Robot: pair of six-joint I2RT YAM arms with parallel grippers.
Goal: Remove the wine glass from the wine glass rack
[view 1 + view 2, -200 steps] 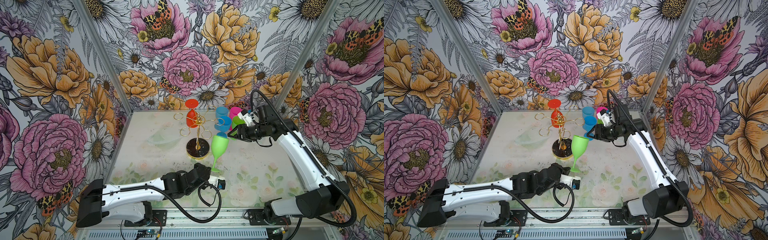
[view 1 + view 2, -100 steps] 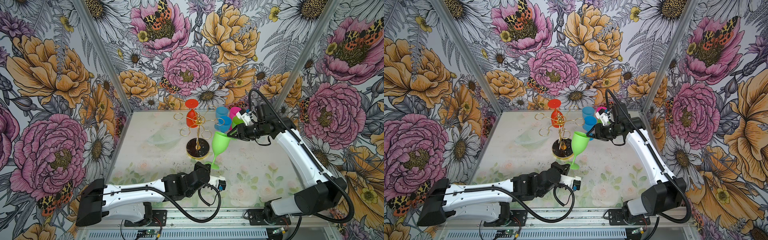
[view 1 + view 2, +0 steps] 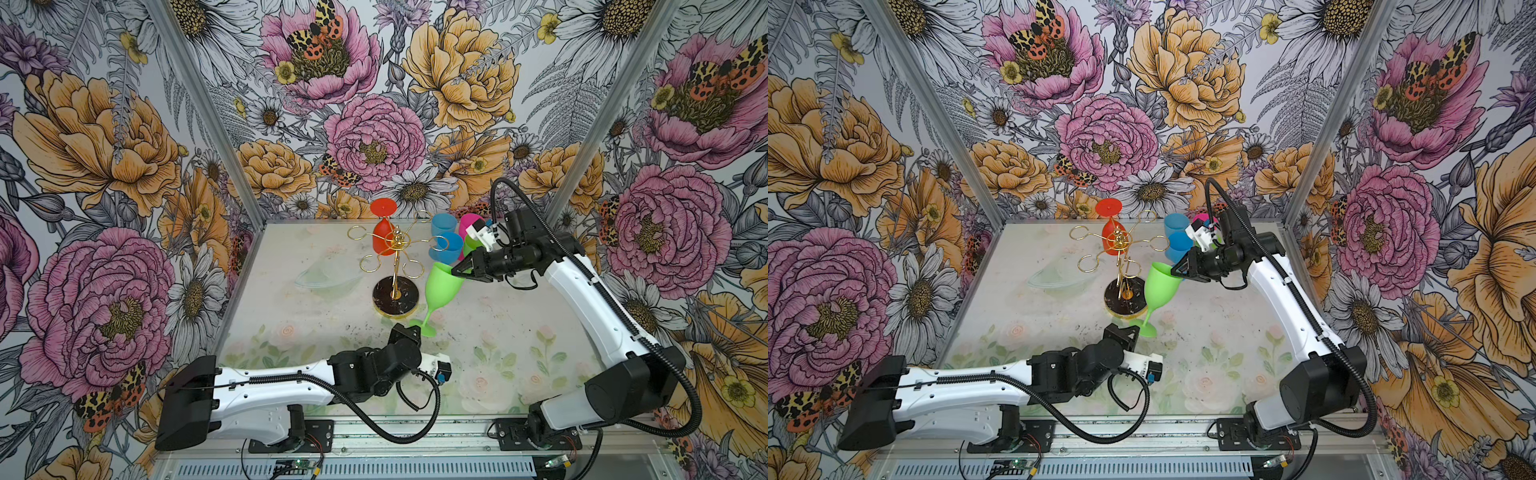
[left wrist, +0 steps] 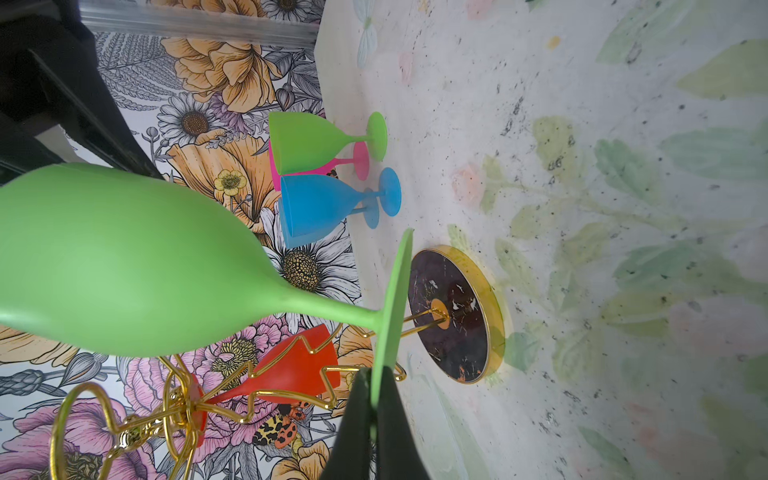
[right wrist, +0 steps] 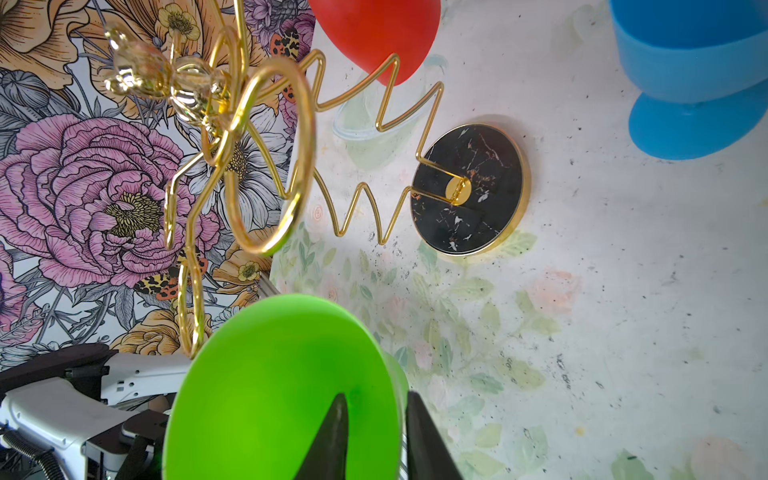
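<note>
Green wine glass [image 3: 442, 286]: off the rack, tilted, bowl up and leaning toward the right arm, foot low just in front of the rack's base; I cannot tell whether the foot touches the tabletop [image 3: 519, 332].
Left gripper [image 4: 374, 386]: pressed together on the edge of the green wine glass's round foot, one finger on each face of the disc.
Right gripper [image 5: 374, 399]: at the bowl's rim, one finger inside the bowl and one outside the wall; whether they squeeze the wall I cannot tell.
Bowl of the green wine glass: holds only that inner finger [image 5: 332, 432].
Wine glass rack [image 3: 395, 249]: gold wire stand upright on its black gold-rimmed base [image 3: 395, 293], mid tabletop.
Rack's load: a red glass [image 3: 383, 237] hangs upside down in a rear loop, foot on top.
Back right of tabletop: two blue glasses [image 3: 444, 224], a pink glass [image 3: 469, 222] and a second green glass [image 4: 307, 143] stand upright, clustered close behind the right gripper.
</note>
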